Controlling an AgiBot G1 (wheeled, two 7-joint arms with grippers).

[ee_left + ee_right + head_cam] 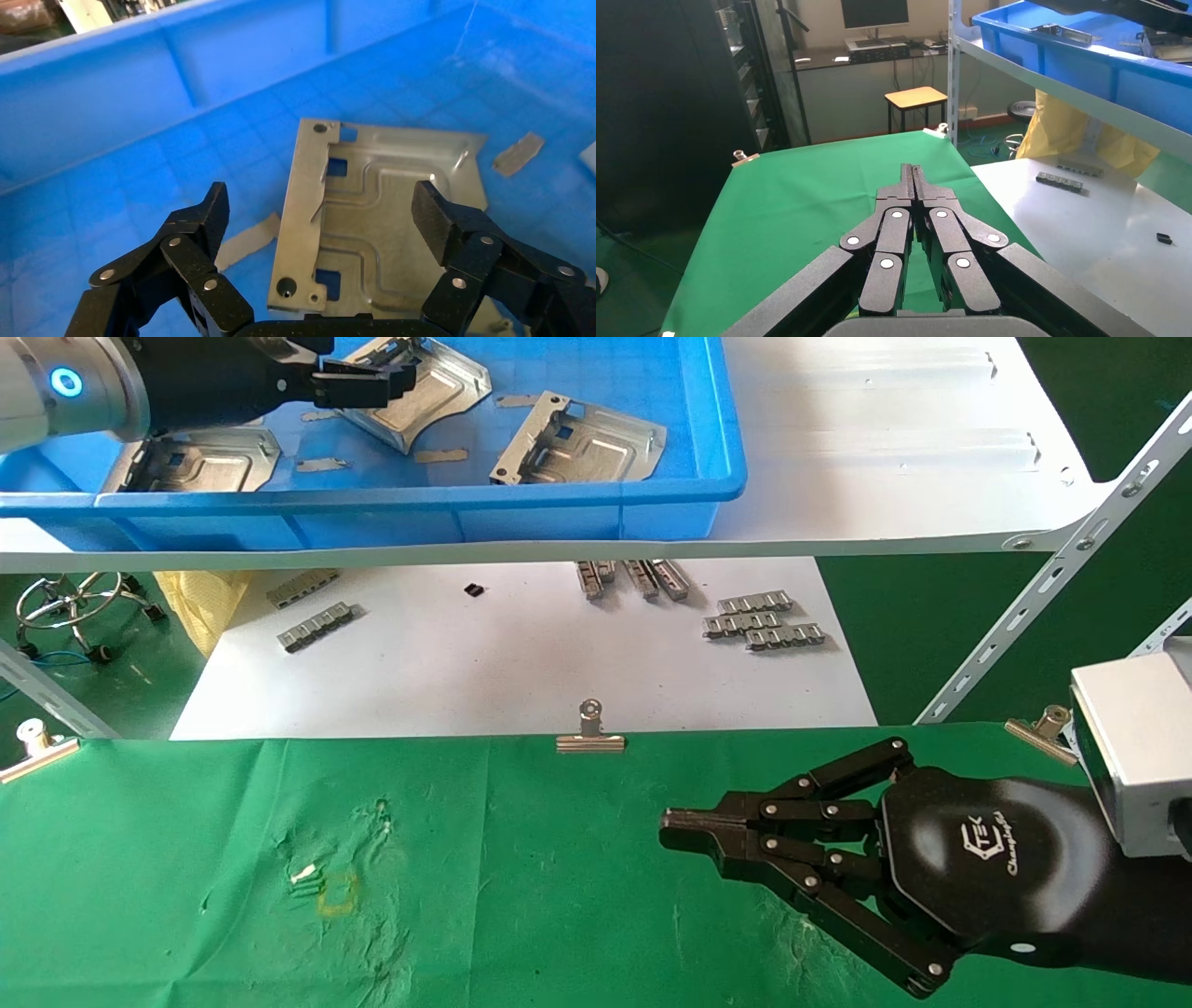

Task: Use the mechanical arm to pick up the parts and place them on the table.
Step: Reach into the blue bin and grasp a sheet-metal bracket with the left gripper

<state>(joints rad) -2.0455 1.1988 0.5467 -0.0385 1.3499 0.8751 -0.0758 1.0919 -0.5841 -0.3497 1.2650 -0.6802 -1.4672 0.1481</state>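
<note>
Three silvery parts lie in the blue bin on the white shelf: one at the left, one in the middle and one at the right. My left gripper is inside the bin over the middle part. In the left wrist view the left gripper is open, its left finger outside this part's left edge, its right finger over the plate. My right gripper is shut and empty, low over the green table; it also shows in the right wrist view.
Small grey strips lie loose in the bin. Below the shelf, a white board carries ribbed strips. Binder clips hold the cloth's far edge. A slanted shelf brace stands at the right.
</note>
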